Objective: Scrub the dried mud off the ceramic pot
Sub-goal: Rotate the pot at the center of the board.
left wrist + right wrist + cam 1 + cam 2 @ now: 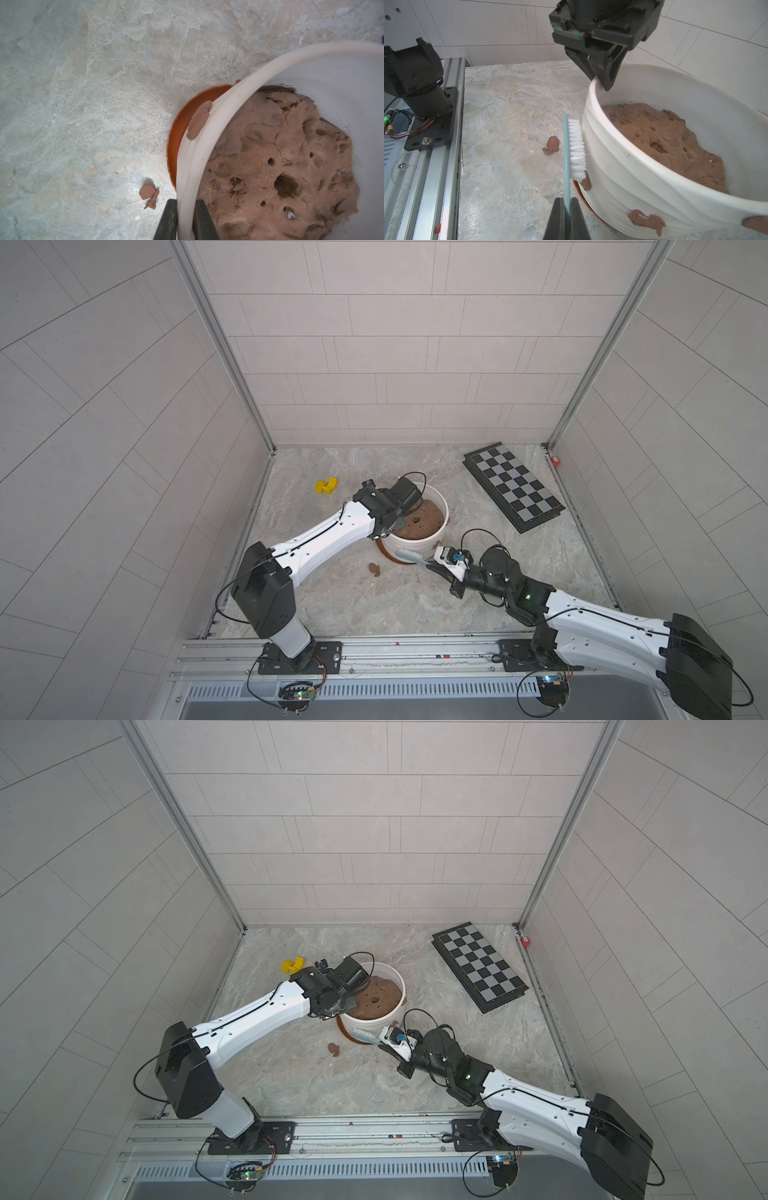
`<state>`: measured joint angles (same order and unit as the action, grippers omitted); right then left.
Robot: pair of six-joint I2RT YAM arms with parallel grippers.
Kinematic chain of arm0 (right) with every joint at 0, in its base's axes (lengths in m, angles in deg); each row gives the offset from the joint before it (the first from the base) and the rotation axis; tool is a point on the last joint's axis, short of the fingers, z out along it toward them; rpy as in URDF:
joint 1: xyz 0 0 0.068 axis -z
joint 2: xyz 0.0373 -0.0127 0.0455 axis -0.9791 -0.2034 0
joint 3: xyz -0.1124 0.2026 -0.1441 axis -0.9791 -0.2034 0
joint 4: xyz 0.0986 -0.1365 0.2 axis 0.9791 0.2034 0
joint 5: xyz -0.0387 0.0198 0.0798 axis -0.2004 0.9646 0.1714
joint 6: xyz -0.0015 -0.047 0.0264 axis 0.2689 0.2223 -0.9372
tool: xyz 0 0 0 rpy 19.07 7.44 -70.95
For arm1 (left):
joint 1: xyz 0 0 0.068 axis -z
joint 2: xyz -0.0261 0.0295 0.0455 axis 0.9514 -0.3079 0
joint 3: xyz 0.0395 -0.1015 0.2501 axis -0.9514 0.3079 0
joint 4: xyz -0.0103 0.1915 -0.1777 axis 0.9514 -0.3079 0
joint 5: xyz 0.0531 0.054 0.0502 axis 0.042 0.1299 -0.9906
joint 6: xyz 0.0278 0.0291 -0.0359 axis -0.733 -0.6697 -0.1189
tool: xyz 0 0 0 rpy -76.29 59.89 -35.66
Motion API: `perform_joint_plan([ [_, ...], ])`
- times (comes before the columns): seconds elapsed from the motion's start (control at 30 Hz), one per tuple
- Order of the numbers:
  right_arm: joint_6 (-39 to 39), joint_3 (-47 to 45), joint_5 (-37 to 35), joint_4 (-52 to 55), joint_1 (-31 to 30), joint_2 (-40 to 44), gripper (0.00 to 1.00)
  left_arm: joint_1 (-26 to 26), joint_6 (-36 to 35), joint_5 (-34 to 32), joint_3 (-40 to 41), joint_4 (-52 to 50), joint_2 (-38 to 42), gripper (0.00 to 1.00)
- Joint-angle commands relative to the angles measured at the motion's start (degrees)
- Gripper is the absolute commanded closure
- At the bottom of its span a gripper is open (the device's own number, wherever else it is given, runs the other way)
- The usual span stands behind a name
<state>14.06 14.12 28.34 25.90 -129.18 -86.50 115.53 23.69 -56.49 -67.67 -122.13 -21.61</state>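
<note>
The ceramic pot (417, 546), white and ribbed, stands on a terracotta saucer (176, 133) and holds a brown mound (280, 166). My left gripper (186, 202) is shut on the pot's rim (591, 87), one finger outside and one inside. My right gripper (566, 200) is shut on the thin blue handle of a brush (576, 151). Its white bristles press the pot's outer wall just above a patch of dried mud (586, 182). More dried mud (646, 221) sticks lower on the wall, and a patch (197, 120) shows under the rim. A loose lump (375, 569) lies on the floor.
A chessboard (513, 487) lies at the back right and a yellow block (326, 486) at the back left, both on the stone floor. Tiled walls enclose three sides. The aluminium rail (374, 651) with both arm bases runs along the front.
</note>
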Motion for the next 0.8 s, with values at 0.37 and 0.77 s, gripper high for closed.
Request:
perform_joint_plan([
  [0.37, -2.93, 0.35, -7.76, -5.13, 2.27, -6.22, 1.00, -0.84, -17.05, 5.10, -0.22, 1.72, -3.87, 0.94],
  [0.77, -7.61, -0.50, -15.15, -5.00, -0.12, -12.18, 1.00, -1.93, -19.46, 6.64, 0.40, 2.96, -4.32, 0.94],
])
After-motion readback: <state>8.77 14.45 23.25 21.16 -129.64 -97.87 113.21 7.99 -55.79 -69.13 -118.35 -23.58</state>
